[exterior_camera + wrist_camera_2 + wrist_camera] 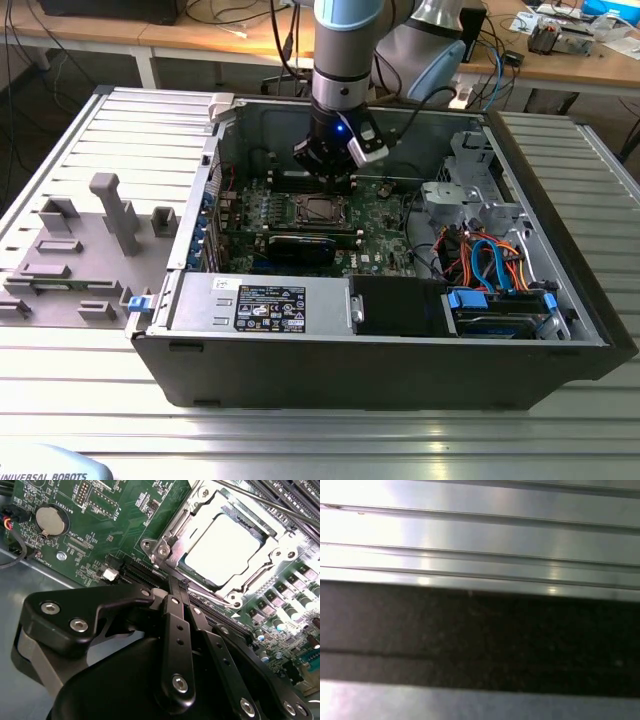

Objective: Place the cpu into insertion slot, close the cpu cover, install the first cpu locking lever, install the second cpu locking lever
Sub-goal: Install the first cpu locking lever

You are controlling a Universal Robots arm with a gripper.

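Claw [176, 587] fingertips against the socket edge, their gap closed.

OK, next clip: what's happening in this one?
A robot arm is working inside an open computer case lying on its side. Its gripper hangs just above the motherboard, close beside the insertion slot. In the second wrist view the cpu already sits in the socket with the cpu cover down around it. The gripper holds nothing.
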